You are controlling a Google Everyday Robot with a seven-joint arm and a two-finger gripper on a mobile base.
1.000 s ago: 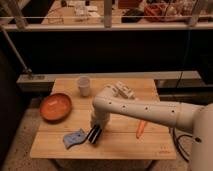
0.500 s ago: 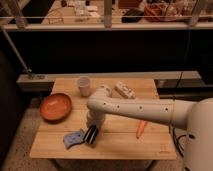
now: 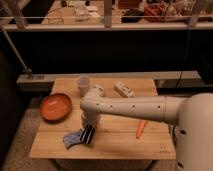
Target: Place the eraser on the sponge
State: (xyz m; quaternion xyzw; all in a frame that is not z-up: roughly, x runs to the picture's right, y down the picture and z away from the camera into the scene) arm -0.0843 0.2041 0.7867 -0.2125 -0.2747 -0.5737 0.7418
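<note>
The light-blue sponge (image 3: 73,139) lies flat near the front left of the wooden table (image 3: 115,145). My gripper (image 3: 88,134) hangs at the end of the white arm (image 3: 130,107), pointing down. Its dark tip is at the sponge's right edge and overlaps it. The eraser does not show as a separate thing; the gripper's dark tip may hide it, and I cannot tell whether anything is held.
An orange bowl (image 3: 55,106) sits at the table's left. A white cup (image 3: 83,84) stands at the back. A small white packet-like object (image 3: 124,89) lies at the back right, an orange carrot-like item (image 3: 142,128) to the right. A railing runs behind.
The gripper has shifted slightly left, closer over the sponge's right edge. The sponge and the other items have stayed put.
</note>
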